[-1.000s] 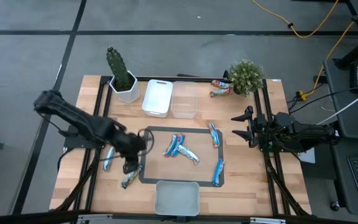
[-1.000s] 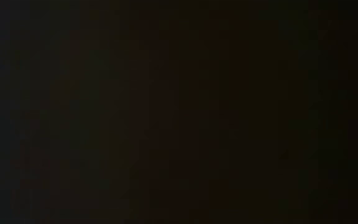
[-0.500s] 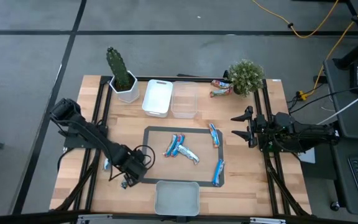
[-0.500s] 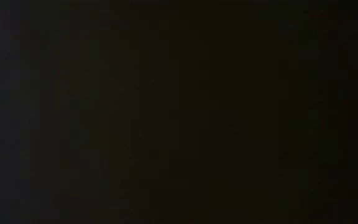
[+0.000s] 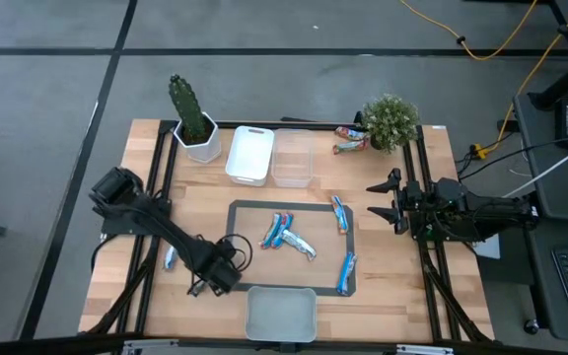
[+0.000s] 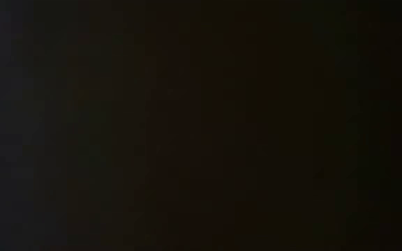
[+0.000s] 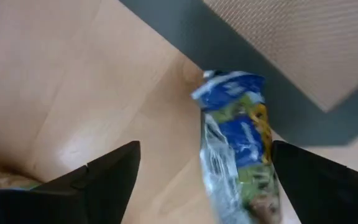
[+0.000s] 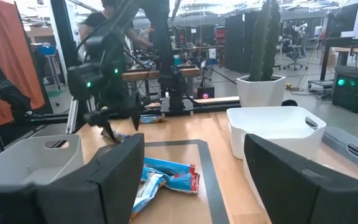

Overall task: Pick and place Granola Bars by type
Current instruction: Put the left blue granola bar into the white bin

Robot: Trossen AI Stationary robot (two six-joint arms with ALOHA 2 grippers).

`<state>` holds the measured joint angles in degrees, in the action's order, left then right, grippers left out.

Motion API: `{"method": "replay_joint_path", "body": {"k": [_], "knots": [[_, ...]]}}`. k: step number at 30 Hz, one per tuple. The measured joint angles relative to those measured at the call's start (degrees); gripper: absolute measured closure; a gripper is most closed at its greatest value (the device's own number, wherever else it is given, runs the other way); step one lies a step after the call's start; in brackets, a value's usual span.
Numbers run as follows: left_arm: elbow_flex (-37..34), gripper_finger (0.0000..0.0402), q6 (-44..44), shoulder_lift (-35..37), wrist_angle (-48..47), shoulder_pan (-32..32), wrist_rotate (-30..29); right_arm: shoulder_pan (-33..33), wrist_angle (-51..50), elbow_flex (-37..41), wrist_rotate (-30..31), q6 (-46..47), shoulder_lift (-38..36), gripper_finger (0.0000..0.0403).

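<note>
Straddling blue granola bar (image 7: 238, 146): left claw (image 7: 207, 171)

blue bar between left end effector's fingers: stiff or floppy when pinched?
Likely floppy: the blue bar's foil wrapper is crinkled with a loose crimped end. Probably light and a bit slippery, since it looks glossy. It lies flat on the wooden table between the left end effector's open fingers, so rolling seems unlikely.

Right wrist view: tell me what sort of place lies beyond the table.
Probably a robotics lab or workshop. Past the wooden table stand dark equipment racks, a device with green indicator lights, wheeled office chairs and a person at a bench.
</note>
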<state>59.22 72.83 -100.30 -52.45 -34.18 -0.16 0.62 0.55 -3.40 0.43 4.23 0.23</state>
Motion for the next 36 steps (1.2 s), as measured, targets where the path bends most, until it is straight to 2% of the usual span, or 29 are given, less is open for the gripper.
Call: {"method": "replay_joint_path", "body": {"k": [5, 8, 11, 16, 18, 21, 23, 27, 29, 33, 36], "knots": [[0.2, 0.0063, -1.0, -3.4, 2.4, 0.1, 2.3, 0.0, 0.0, 0.0, 0.0, 0.0, 0.0, 0.0125], [0.3, 0.0105, 0.1, -3.8, 2.3, 0.1, 2.5, 0.0, 0.0, 0.0, 0.0, 0.0, 0.0, 0.0125], [0.3, 0.0187, 0.7, -3.3, 2.0, 0.3, 3.1, 0.0, 0.0, 0.0, 0.0, 0.0, 0.0, 0.0125], [-0.2, 0.0367, 0.6, -1.5, -0.3, 0.3, 3.3, 0.0, -0.1, 0.0, 0.0, -0.1, 0.0, 0.0125], [-0.3, 0.0383, 0.8, 0.1, -0.4, 0.6, 4.0, 0.0, -0.2, 0.0, 0.0, -0.2, 0.0, 0.0125], [-0.1, 0.0383, 0.6, 4.0, -2.1, 1.6, 5.7, 0.0, -0.3, 0.0, 0.0, -0.2, 0.0, 0.0125], [1.0, 0.0386, 0.5, 7.1, -4.6, 2.7, 4.8, 0.0, -0.4, 0.0, 0.0, -0.2, 0.0, 0.0125], [6.8, 0.0393, -1.0, 15.2, -9.1, 5.7, -4.7, 0.0, -0.5, 0.0, 0.0, -0.2, 0.0, 0.0125], [10.8, 0.0393, -3.5, 19.1, -9.7, 7.4, -12.5, 0.0, -0.5, 0.0, 0.0, -0.2, 0.0, 0.0125], [20.2, 0.0392, -12.7, 26.0, -9.0, 9.0, -32.6, 0.0, -0.5, 0.0, 0.0, -0.2, 0.0, 0.0125], [27.0, 0.0392, -22.1, 29.3, -8.6, 8.9, -42.7, 0.0, -0.5, 0.0, 0.0, -0.2, 0.0, 0.0125]]}}
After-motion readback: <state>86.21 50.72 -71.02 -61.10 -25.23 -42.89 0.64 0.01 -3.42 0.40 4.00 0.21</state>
